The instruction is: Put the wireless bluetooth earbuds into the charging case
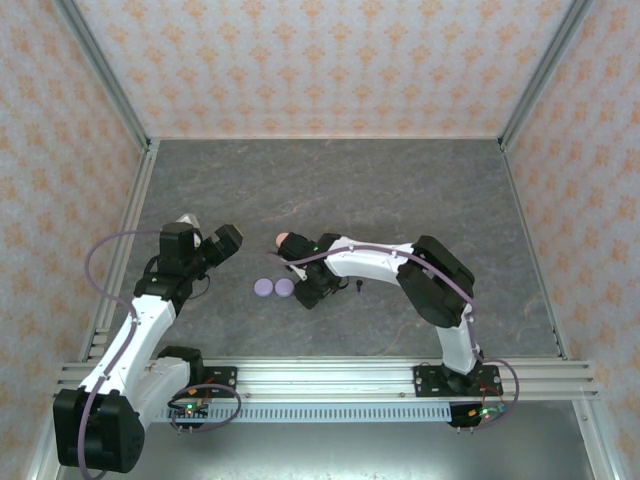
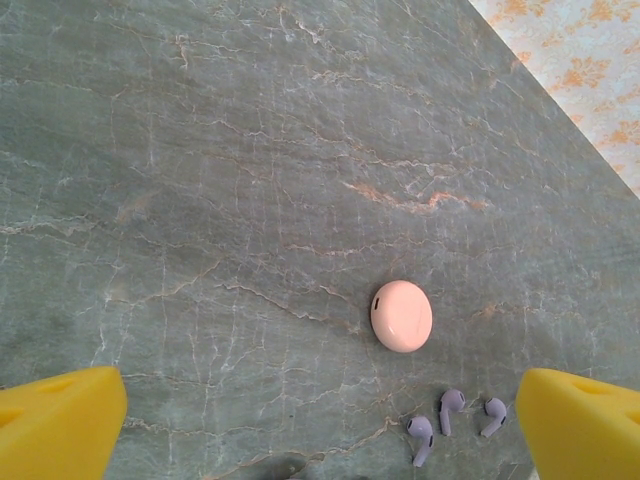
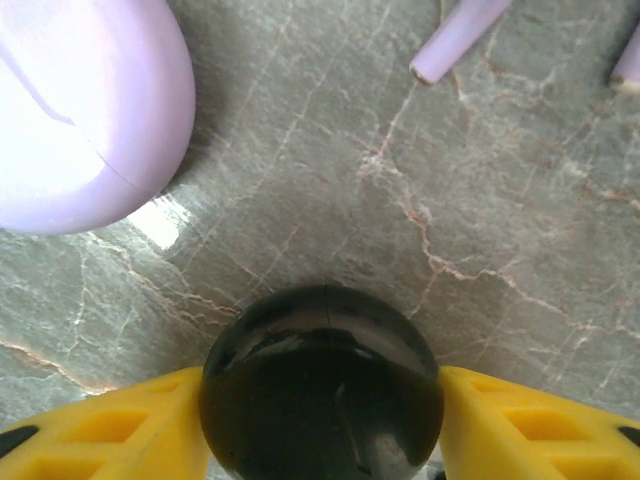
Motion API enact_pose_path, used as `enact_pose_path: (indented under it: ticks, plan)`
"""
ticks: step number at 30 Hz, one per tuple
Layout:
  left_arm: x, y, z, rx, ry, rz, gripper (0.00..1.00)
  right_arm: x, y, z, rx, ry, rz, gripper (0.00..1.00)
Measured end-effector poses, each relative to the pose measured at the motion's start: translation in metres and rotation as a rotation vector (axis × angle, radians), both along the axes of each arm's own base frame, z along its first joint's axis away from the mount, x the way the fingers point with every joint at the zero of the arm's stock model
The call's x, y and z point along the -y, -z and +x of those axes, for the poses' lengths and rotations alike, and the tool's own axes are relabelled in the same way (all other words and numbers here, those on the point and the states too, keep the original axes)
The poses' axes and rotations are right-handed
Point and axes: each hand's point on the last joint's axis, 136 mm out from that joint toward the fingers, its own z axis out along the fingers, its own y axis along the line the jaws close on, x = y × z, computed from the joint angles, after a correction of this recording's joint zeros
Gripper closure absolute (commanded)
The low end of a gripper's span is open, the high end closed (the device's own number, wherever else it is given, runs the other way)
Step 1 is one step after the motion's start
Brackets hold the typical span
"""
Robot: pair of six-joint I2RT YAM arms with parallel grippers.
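Black round case (image 3: 320,360), bottom cut off, sits within right gripper (image 3: 320,405)

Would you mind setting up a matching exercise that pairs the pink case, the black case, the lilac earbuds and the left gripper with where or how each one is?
Column one:
1. pink case
2. black case
3. lilac earbuds
4. left gripper

Column two:
A. wide open, holding nothing
B. between the fingers of the right gripper
C. lying on the table with nothing touching it
D. three lying loose, side by side, near the pink case

Pairs: 1-C, 2-B, 3-D, 4-A
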Motion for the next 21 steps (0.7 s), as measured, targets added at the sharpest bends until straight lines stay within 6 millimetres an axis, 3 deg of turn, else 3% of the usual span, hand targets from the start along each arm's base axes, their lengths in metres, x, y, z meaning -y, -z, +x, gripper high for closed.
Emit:
enact_pose_path:
  ticks: [7, 12, 15, 21]
  plan:
    - [0.003, -0.005, 0.003, 0.006, 0.011, -0.009, 0.0, 0.001, -0.001, 0.002, 0.023, -0.011, 0.013, 0.55]
    - [0.019, -0.019, 0.005, 0.034, 0.083, -0.049, 0.0, 0.007, -0.013, 0.006, 0.104, -0.053, 0.045, 0.56]
    - [0.032, -0.031, 0.005, 0.058, 0.153, -0.08, 0.0, 0.008, -0.041, 0.008, 0.189, -0.106, 0.113, 0.56]
    - [0.065, -0.068, 0.002, 0.134, 0.332, -0.159, 0.01, 0.009, -0.128, 0.016, 0.486, -0.223, 0.332, 0.58]
